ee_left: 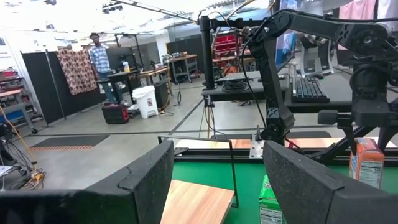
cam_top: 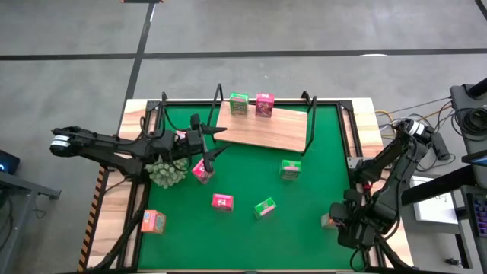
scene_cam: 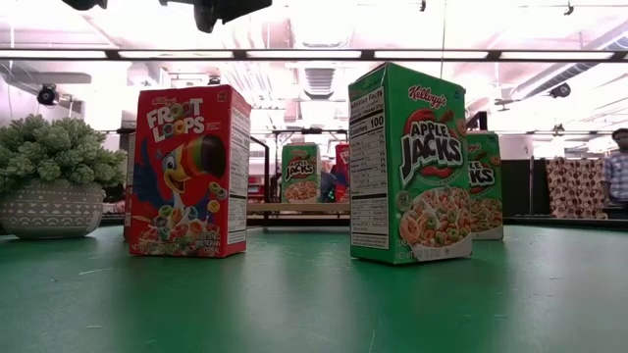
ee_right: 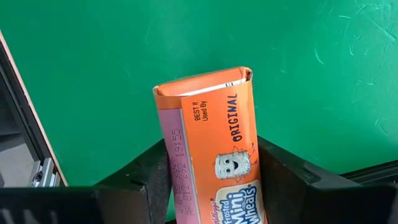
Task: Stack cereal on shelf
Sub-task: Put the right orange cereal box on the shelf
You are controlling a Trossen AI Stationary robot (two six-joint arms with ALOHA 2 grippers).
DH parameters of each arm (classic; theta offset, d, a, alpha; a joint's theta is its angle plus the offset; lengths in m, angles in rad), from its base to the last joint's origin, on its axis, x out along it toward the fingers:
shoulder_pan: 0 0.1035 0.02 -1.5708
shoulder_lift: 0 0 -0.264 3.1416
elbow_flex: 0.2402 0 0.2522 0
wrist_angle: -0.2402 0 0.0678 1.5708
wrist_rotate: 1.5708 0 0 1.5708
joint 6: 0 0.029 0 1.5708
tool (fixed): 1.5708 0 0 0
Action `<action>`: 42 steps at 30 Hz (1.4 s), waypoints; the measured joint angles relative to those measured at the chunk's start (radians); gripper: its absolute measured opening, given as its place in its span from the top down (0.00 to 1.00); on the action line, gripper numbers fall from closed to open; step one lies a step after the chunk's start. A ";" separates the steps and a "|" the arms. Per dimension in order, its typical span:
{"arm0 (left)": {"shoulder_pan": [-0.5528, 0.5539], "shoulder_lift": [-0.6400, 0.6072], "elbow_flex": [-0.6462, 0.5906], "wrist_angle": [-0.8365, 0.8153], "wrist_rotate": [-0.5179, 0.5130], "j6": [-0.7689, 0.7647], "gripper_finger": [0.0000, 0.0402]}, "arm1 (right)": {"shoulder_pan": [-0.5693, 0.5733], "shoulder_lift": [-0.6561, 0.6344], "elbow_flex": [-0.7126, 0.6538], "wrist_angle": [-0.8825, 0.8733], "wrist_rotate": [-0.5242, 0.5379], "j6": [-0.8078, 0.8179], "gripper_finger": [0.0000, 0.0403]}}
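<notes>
The right gripper (ee_right: pixel 211 180) clamps its matte black fingers on a glossy orange cereal box (ee_right: pixel 208 143) at the mat's near right corner. The left gripper (ee_left: pixel 217 186), fingers apart, hovers by the smooth wooden shelf (cam_top: pixel 266 128).

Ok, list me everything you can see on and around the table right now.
Shelf: one, light wood with black wire ends, back middle of the mat.
Green cereal boxes: three; one on the shelf, two on the mat.
Pink-red cereal boxes: four; one on the shelf, three on the mat.
Orange cereal boxes: two visible; one at the front-left corner, one held at front right.
Potted plant: one, grey-green, left side of the mat.
Mat: one, green, covering the table.
Person: one, in the room behind.
Left gripper: open, by the shelf's left end.
Right gripper: shut on an orange box.
</notes>
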 joint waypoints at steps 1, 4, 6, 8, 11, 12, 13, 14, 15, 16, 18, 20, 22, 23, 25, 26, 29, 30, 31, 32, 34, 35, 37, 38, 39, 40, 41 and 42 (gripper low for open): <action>0.000 0.000 0.000 0.000 0.000 0.000 0.42 | 0.000 0.000 0.000 0.000 0.000 0.006 0.55; 0.000 0.000 0.000 -0.007 0.000 0.000 0.42 | 0.000 0.000 0.003 -0.002 -0.001 0.025 0.56; 0.000 0.000 0.000 -0.007 0.000 0.000 0.42 | -0.002 0.000 0.016 -0.008 0.000 0.042 0.57; 0.000 0.000 0.000 -0.006 0.000 0.000 0.42 | -0.007 -0.001 0.034 -0.020 -0.001 0.057 0.57; 0.000 0.000 0.000 -0.006 0.000 0.000 0.42 | -0.017 -0.001 0.075 -0.056 0.000 0.078 0.59; 0.000 0.000 0.000 -0.006 0.000 0.000 0.42 | -0.020 -0.002 0.092 -0.071 0.000 0.083 0.59; 0.000 0.000 0.000 -0.006 0.000 0.000 0.42 | -0.022 -0.002 0.110 -0.090 0.000 0.088 0.60; 0.000 0.000 0.000 -0.006 0.000 0.000 0.42 | -0.025 -0.002 0.129 -0.115 0.000 0.095 0.60; 0.000 0.000 0.000 -0.006 0.000 0.000 0.42 | -0.029 -0.002 0.151 -0.142 0.002 0.097 0.61; 0.000 0.000 0.000 -0.006 0.001 0.000 0.42 | -0.033 -0.002 0.175 -0.165 0.007 0.098 0.61; 0.000 0.000 0.000 -0.008 0.001 0.000 0.42 | -0.042 -0.002 0.222 -0.209 0.028 0.098 0.63; 0.000 0.000 0.000 -0.015 0.001 0.000 0.42 | -0.051 -0.002 0.270 -0.259 0.072 0.090 0.64; 0.000 0.000 0.000 -0.017 0.002 0.000 0.42 | -0.063 -0.002 0.321 -0.284 0.138 0.069 0.65; 0.000 0.000 0.000 -0.018 0.002 0.000 0.42 | -0.070 -0.003 0.345 -0.295 0.175 0.052 0.65; 0.000 0.000 0.000 -0.018 0.002 0.001 0.42 | -0.090 -0.003 0.392 -0.305 0.247 0.014 0.65; 0.000 0.000 0.000 -0.018 0.002 0.002 0.42 | -0.104 -0.003 0.417 -0.304 0.272 -0.014 0.65; 0.000 0.000 0.000 -0.019 0.002 0.004 0.42 | -0.154 -0.003 0.487 -0.300 0.340 -0.093 0.65; 0.000 0.000 0.000 -0.020 0.002 0.004 0.42 | -0.175 -0.003 0.508 -0.299 0.361 -0.119 0.65; 0.000 0.000 0.000 -0.021 0.002 0.004 0.42 | -0.198 -0.003 0.528 -0.295 0.381 -0.148 0.65; 0.000 0.000 0.000 -0.021 0.002 0.006 0.42 | -0.223 -0.003 0.546 -0.293 0.398 -0.177 0.65; 0.000 0.000 0.000 -0.021 0.002 0.012 0.42 | -0.281 -0.002 0.578 -0.291 0.421 -0.246 0.65; 0.000 0.000 0.000 -0.021 0.002 0.014 0.42 | -0.311 -0.002 0.592 -0.288 0.426 -0.281 0.65; 0.000 0.000 0.000 -0.021 0.002 0.020 0.42 | -0.377 -0.002 0.611 -0.272 0.426 -0.366 0.65; 0.000 0.000 0.000 -0.021 0.002 0.022 0.42 | -0.410 -0.001 0.619 -0.261 0.424 -0.413 0.65; 0.000 0.000 0.000 -0.021 0.002 0.023 0.42 | -0.447 0.000 0.628 -0.254 0.419 -0.461 0.65; 0.000 0.000 0.000 -0.021 0.002 0.023 0.42 | -0.481 0.000 0.636 -0.252 0.411 -0.504 0.65; 0.000 0.000 0.000 -0.021 0.002 0.023 0.42 | -0.519 0.000 0.645 -0.253 0.397 -0.550 0.65; 0.000 0.000 0.000 -0.021 0.002 0.024 0.42 | -0.558 0.000 0.654 -0.252 0.382 -0.594 0.65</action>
